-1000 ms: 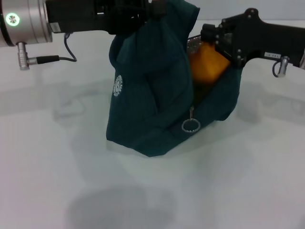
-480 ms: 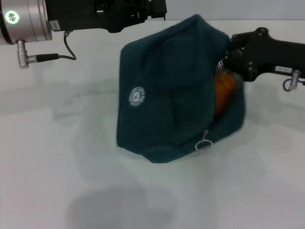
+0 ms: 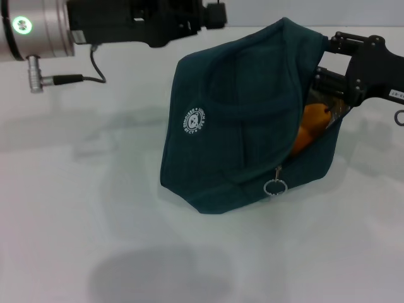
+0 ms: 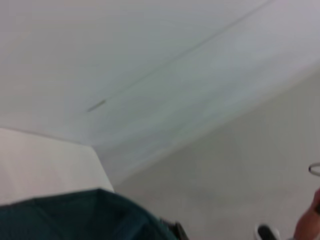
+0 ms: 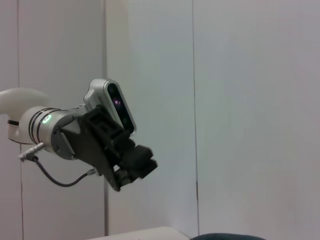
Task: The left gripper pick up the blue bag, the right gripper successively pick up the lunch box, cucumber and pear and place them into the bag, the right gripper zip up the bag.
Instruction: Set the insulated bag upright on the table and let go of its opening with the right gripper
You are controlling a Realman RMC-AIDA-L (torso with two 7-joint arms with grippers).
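nearest, the metal ring pull (image 3: 274, 187) hangs low on the blue bag (image 3: 246, 126), soft teal fabric slumped on the white bench (image 3: 95, 240), unzipped. orange pear (image 3: 306, 132) shows inside; zipping remains. right gripper (image 3: 334, 88) is at the opening, left gripper (image 3: 211, 16) is behind; cannot tell either's fingers.

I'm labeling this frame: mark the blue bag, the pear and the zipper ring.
blue bag (image 3: 233, 136): head view, front fabric panel.
pear (image 3: 307, 129): head view, orange skin showing in the bag's opening.
zipper ring (image 3: 274, 187): head view, metal loop's rim.
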